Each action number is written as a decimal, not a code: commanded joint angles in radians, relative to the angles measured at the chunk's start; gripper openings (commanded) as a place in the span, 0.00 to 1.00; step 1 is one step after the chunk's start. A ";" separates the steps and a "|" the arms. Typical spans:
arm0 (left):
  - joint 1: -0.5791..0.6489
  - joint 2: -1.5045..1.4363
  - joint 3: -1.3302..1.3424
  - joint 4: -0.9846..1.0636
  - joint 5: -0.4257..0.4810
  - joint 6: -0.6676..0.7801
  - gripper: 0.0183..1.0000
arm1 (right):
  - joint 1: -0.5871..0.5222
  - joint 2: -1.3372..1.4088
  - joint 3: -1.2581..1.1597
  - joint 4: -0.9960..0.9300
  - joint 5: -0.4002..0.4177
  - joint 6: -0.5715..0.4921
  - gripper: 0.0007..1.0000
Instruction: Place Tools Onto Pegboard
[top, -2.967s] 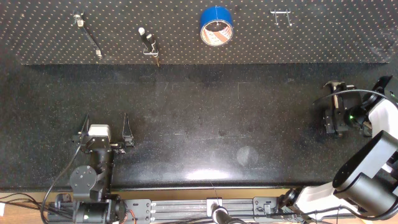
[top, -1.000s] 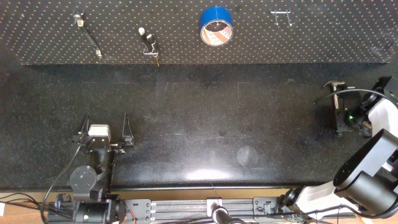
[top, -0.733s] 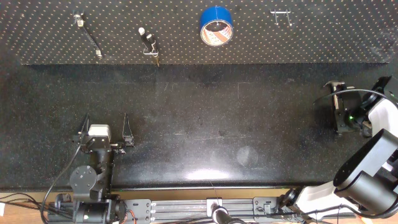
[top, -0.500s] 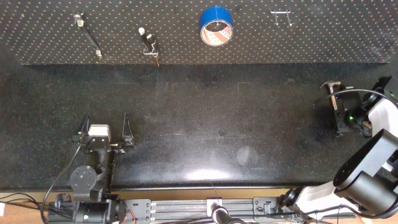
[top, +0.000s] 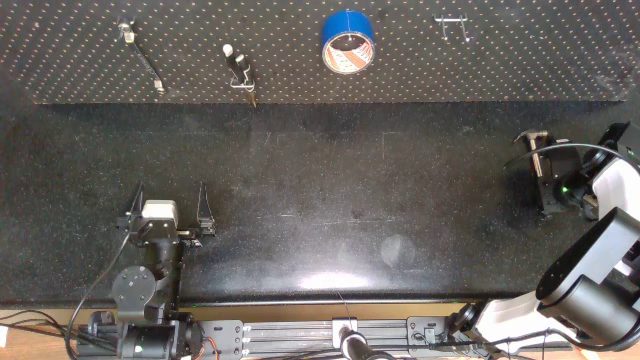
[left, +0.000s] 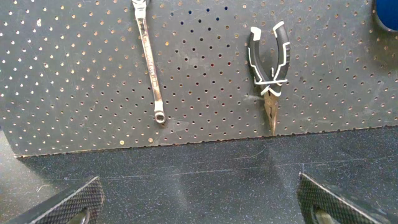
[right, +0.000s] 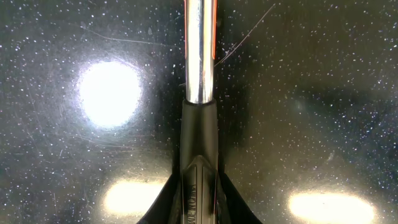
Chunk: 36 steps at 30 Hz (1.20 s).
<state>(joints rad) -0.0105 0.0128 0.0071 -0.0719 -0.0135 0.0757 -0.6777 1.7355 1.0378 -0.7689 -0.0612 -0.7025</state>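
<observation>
Pegboard (top: 500, 60): one wrench (left: 151, 68), one pliers (left: 270, 88), one tape roll (top: 345, 25); left jaws apart, right jaws clamping one hammer (right: 199, 62).

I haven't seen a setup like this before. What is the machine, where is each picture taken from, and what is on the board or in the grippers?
These are two robot arms at a black table, each ending in a two-finger gripper. One picture looks down from above. The other two come from a camera on each arm's wrist. Along the table's far side stands a pegboard with a wrench, pliers, a blue tape roll and a bare metal hook on it. The left gripper is open and holds nothing; its camera faces the wrench and pliers. The right gripper, at the table's right side, is closed on a hammer by its black handle.
</observation>
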 joint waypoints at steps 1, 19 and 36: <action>-0.006 -0.010 -0.002 -0.008 0.011 0.011 1.00 | 0.006 0.011 -0.005 -0.007 -0.002 -0.016 0.12; -0.006 -0.010 -0.002 -0.007 0.011 0.011 1.00 | 0.006 -0.006 -0.005 -0.006 -0.057 0.004 0.08; -0.006 -0.010 -0.002 -0.008 0.011 0.011 1.00 | 0.007 -0.045 -0.005 -0.049 -0.057 0.080 0.07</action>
<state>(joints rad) -0.0105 0.0128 0.0071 -0.0719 -0.0135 0.0757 -0.6777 1.7203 1.0378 -0.8066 -0.1066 -0.6556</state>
